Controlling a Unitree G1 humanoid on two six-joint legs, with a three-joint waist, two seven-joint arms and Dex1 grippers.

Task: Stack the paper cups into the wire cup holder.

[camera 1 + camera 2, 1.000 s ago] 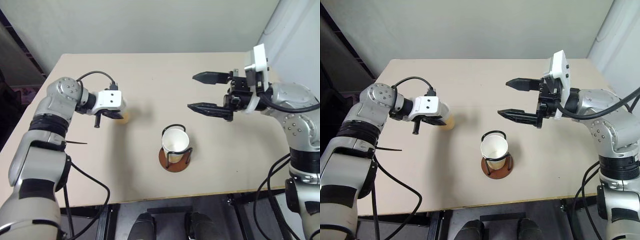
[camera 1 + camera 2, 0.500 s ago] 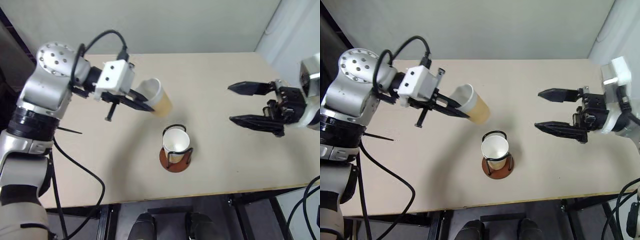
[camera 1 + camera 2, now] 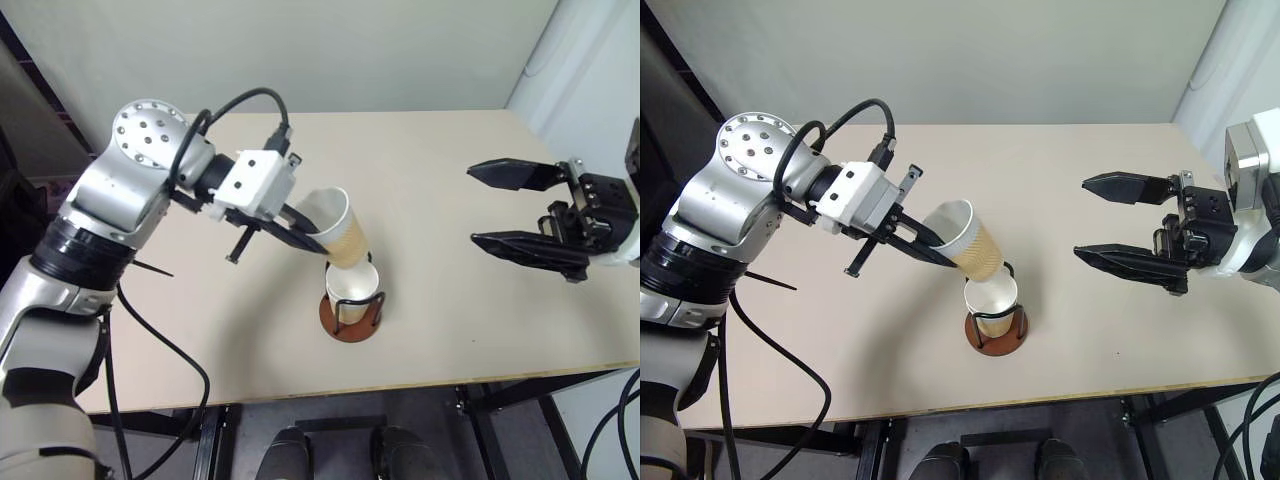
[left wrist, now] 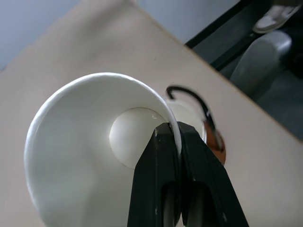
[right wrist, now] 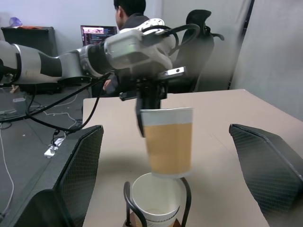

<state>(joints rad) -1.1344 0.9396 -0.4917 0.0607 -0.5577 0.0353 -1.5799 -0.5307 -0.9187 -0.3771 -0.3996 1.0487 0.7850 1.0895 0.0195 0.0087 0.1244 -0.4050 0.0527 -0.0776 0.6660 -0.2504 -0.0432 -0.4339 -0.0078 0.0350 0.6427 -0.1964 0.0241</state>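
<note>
Above the wire holder (image 3: pixel 996 325), my left gripper (image 3: pixel 925 243) pinches the rim of a paper cup (image 3: pixel 967 240), one finger inside, one outside. The cup's long axis is tilted, its base just above the mouth of the cup (image 3: pixel 990 296) already seated in the holder. My right gripper (image 3: pixel 1128 222) hangs wide and empty, well apart to the right.

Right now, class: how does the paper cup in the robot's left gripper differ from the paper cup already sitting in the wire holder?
The held cup hangs in the air, pinched at its rim by the left gripper; the seated cup rests inside the wire cup holder. The held cup is tilted; the seated cup stands upright. Both look the same: white inside, yellow-orange outside.
</note>
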